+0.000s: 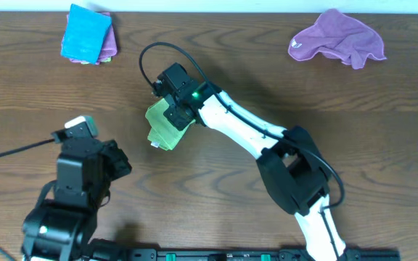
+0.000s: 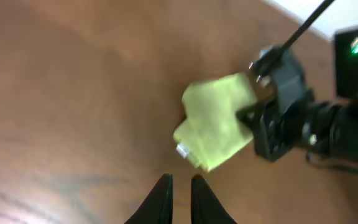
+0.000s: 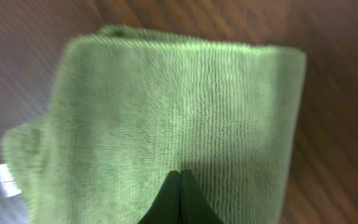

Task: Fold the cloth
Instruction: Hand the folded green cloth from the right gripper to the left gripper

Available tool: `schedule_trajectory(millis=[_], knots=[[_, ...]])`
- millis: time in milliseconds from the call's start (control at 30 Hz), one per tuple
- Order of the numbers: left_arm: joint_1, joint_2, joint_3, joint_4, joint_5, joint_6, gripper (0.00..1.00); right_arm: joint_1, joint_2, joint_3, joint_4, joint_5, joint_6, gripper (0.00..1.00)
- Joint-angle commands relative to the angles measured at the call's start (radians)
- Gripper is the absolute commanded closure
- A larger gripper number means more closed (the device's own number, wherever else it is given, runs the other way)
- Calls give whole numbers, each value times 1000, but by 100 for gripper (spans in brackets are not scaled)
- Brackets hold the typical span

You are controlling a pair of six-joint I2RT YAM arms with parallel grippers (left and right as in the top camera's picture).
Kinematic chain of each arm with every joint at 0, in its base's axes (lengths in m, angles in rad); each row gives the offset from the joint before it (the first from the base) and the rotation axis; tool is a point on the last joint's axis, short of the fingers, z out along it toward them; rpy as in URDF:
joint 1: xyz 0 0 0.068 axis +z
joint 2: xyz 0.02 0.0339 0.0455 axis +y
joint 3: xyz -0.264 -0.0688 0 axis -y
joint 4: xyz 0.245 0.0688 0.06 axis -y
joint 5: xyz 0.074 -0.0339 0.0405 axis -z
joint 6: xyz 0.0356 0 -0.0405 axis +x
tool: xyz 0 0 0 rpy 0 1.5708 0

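Note:
The green cloth lies folded into a small thick rectangle on the wooden table, left of centre. It also shows in the left wrist view and fills the right wrist view. A white tag sticks out at its left edge. My right gripper is shut, with its tips down on top of the cloth and no fabric visibly pinched. My left gripper hangs over bare table, near side and left of the cloth. Its fingers are almost together with nothing between them.
A folded blue cloth on a pink one lies at the back left. A crumpled purple cloth lies at the back right. The right arm stretches across the table's middle to the green cloth.

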Motion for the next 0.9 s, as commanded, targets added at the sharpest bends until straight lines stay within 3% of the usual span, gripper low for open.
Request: schedule_trajectory(millis=[0, 300, 767, 800, 867], knots=[[6, 0, -48, -1, 53, -66, 88, -31, 49, 10, -3, -6, -9, 99], [6, 0, -177, 75, 74, -131, 87, -39, 67, 10, -135, -62, 57, 99], [7, 33, -248, 181, 69, -130, 82, -14, -33, 14, -150, -70, 100, 98], [6, 40, -253, 196, 70, -130, 79, -15, -50, 14, -146, -70, 100, 96], [6, 54, -257, 222, 70, -130, 76, -18, -89, 14, -137, -70, 100, 71]])
